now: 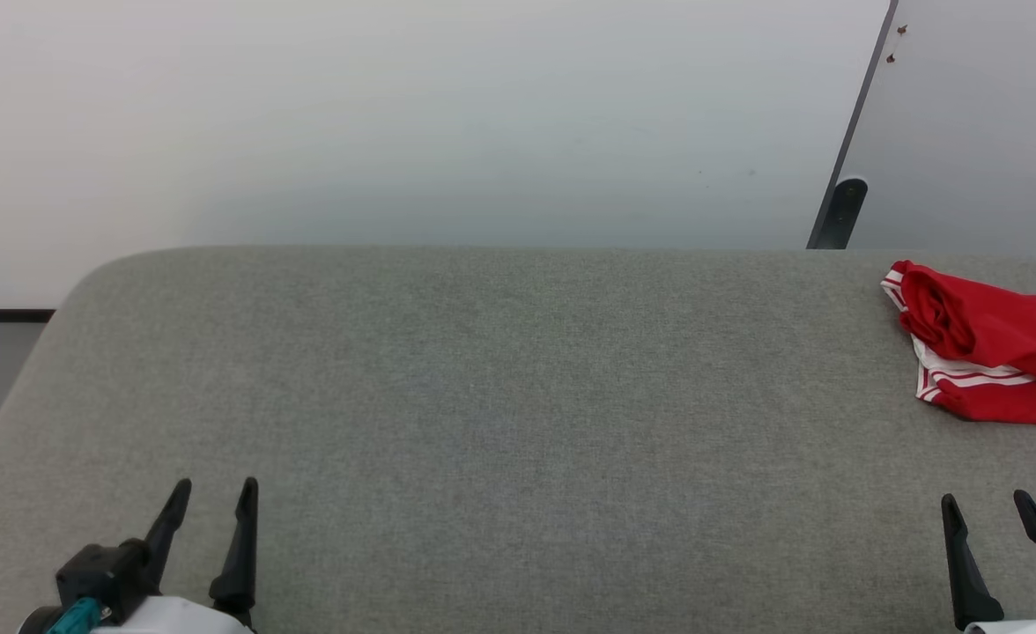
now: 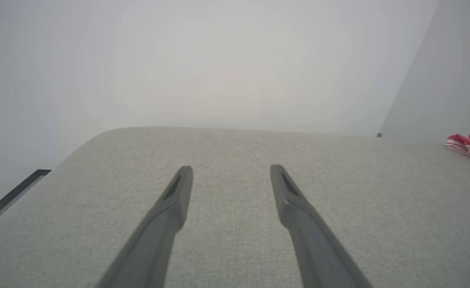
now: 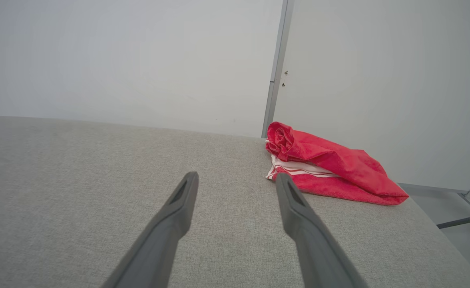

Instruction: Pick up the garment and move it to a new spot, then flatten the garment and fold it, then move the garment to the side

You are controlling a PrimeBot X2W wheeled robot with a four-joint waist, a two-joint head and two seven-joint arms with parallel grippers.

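Our left pincer (image 1: 217, 482) and right pincer (image 1: 984, 496) gape empty. The bunched garment (image 1: 994, 352) lies near the surface's (image 1: 483, 396) right edge; a clumsy grab could push it off.

We seem to be in a bare lab or test room. A wide grey woven-fabric desk (image 1: 483, 396) with rounded corners lies under the right gripper (image 1: 984, 497). Beyond it rises a blank white wall (image 1: 395, 114), and ahead of that gripper a dark metal strip (image 1: 839, 216) edges a pale plain panel (image 1: 985, 123).
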